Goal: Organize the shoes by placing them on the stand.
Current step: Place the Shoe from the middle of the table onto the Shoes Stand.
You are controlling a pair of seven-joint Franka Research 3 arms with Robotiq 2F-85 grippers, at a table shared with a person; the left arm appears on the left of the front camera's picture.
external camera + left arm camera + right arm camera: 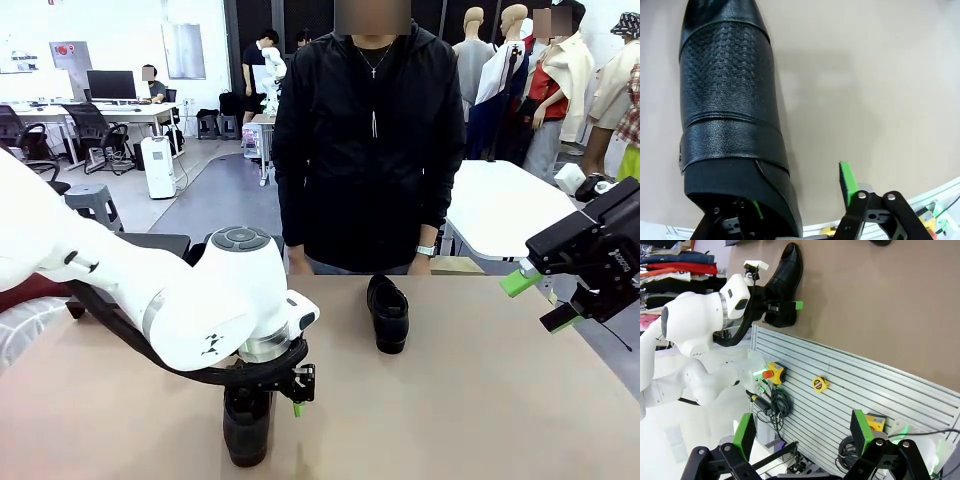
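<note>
Nearest me, the tall shoe (pixel 730 100) sits at the near edge of the table (pixel 480 400) — my left gripper (pixel 801 192) straddles its stiff collar, pads not yet pinching; the leather looks slick, so I'd grip there. Right gripper (pixel 802 432) hangs wide.

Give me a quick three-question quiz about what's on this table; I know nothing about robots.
1. True or false: the right gripper holds a shoe.
2. How many shoes stand on the table in the front view? A one, B two, C four.
3. Fill in: the left gripper straddles the wall of the tall shoe, one finger ____ it.
Key: 1 false; 2 B, tall shoe and loafer; 3 inside.
</note>
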